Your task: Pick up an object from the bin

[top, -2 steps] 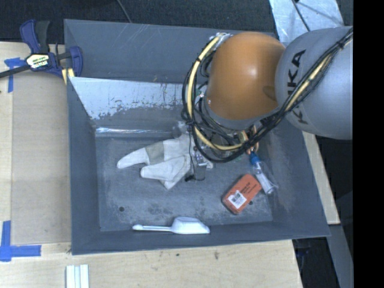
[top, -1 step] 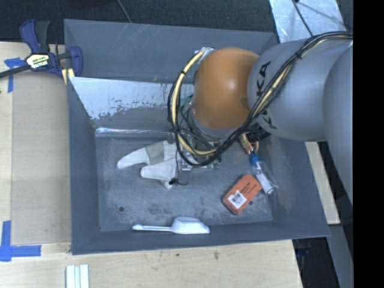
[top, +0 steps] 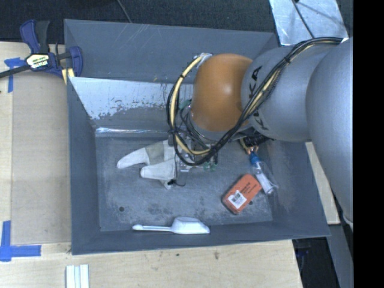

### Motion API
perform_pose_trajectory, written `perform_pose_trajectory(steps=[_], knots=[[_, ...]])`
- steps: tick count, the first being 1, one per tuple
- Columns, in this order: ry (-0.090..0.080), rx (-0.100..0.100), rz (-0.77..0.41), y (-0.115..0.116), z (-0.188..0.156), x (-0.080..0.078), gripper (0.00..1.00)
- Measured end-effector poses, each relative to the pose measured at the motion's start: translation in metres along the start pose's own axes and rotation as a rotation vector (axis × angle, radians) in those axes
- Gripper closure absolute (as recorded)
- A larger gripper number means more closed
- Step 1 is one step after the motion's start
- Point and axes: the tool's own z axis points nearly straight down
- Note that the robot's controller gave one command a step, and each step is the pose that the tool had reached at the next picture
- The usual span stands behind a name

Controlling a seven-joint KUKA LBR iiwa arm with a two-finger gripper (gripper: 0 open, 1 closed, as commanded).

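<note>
Grey sheet metal forms the bin [top: 84, 179], and its flat floor carries a few well-separated things. Writing is scarce. Dark lettering sits on the arm [top: 312, 71] on its grey housing, crossed by the cables [top: 180, 98] and not readable in full. The orange block [top: 241, 194] at the lower right of the floor bears a white label [top: 238, 199] with dark print too small to read.

Just beside the block's upper right end lies a small clear tube [top: 264, 180] with a blue end, slanting from upper left to lower right. A white scoop [top: 187, 225] lies along the near edge of the floor, bowl to the right and thin handle pointing left.

The gripper [top: 179, 168] hangs below the orange cover [top: 219, 92], over the left-centre of the floor. Wiring and the cover hide it, so I cannot tell whether it is spread or closed, nor whether it grasps anything.

Directly at it lie two pale things. The white folded piece [top: 139, 158] has its long axis roughly left to right, rising slightly toward the right. Its rounded narrow end points left, and its right end runs under the gripper. The second white piece [top: 157, 171] is shorter and lies just below it, touching or nearly so, with its right end at the gripper as well.
</note>
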Motion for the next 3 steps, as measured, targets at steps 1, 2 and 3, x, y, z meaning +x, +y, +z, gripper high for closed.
perform_pose_trajectory(steps=[1,2,3], knots=[[-0.013,-0.002,-0.206,-0.007,0.048,-0.020,1.00],[-0.013,-0.002,-0.206,-0.007,0.048,-0.020,1.00],[-0.013,-0.001,-0.224,0.011,-0.138,-0.018,1.00]])
